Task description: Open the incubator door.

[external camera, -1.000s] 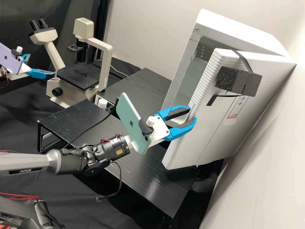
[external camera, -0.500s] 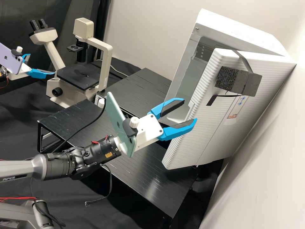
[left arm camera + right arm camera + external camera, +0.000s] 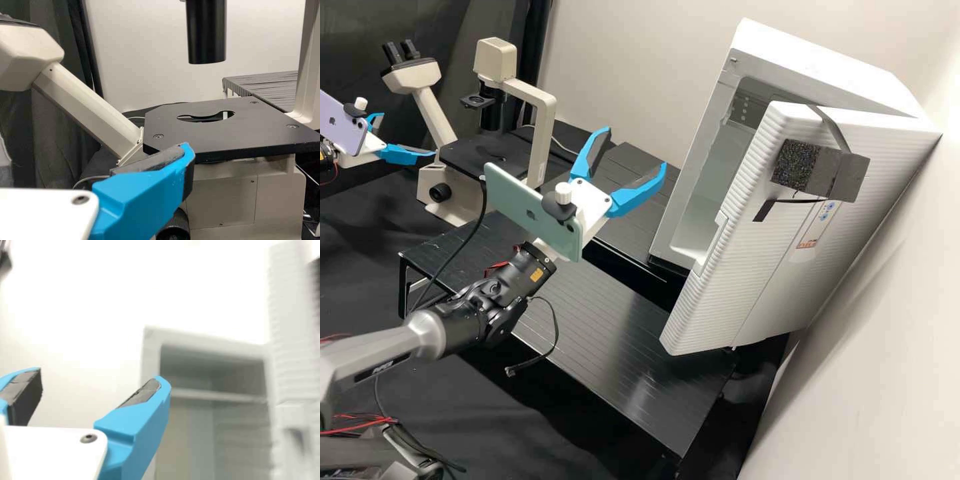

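Right gripper (image 3: pixel 637 148) is released, fingers spread wide, near the incubator (image 3: pixel 820 60) and apart from its door (image 3: pixel 727 293). Door stands ajar, swung out from the incubator's front. Left gripper (image 3: pixel 409 134) is also unclamped, near the microscope (image 3: pixel 543 133).

Wall (image 3: pixel 620 73), plain off-white, across top centre; second pale wall (image 3: pixel 887 320) down right side, softly shadowed. Curtain (image 3: pixel 360 33), dark grey, hanging in folds, upper left. Bench surface (image 3: pixel 573 427), matt black, lower left to bottom. Black ridged-top stand (image 3: pixel 607 353), centre to lower right, with pale sheen; similar stand (image 3: pixel 627 233) behind.
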You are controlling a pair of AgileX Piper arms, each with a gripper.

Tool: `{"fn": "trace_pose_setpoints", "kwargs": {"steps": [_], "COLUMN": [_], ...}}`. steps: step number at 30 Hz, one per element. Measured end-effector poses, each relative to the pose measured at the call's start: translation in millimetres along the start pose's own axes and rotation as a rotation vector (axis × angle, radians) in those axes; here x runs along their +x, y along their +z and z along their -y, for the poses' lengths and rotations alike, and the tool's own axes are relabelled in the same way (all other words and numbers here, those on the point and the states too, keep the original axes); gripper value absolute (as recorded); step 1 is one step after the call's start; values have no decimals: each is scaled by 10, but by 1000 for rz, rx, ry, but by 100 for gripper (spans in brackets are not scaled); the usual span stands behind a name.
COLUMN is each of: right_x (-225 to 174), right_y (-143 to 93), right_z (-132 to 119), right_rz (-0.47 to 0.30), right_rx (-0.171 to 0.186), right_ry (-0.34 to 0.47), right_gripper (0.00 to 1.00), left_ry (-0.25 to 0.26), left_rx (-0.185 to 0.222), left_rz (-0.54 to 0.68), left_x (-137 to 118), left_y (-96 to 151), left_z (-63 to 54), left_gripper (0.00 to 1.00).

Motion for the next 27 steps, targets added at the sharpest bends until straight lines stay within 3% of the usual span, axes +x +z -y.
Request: {"fn": "trace_pose_setpoints", "kwargs": {"steps": [3, 10, 18, 24, 27], "right_x": [92, 252, 309, 275, 254], "right_y": [107, 441, 668, 752, 794], "right_z": [103, 187, 118, 59, 21], "right_rz": [59, 284, 426, 544, 616], "right_rx": [-24, -43, -80, -174, -161], "right_ry": [-29, 10, 64, 98, 130], "right_gripper": [100, 100, 100, 100, 100], "left_ry": [0, 0, 0, 0, 0], "left_rx": [0, 0, 0, 0, 0], "left_rz": [0, 0, 0, 0, 0], "left_x": [0, 0, 0, 0, 0], "left_y": [0, 0, 0, 0, 0], "left_z": [0, 0, 0, 0, 0], "left_gripper": [100, 100, 100, 100, 100]}}
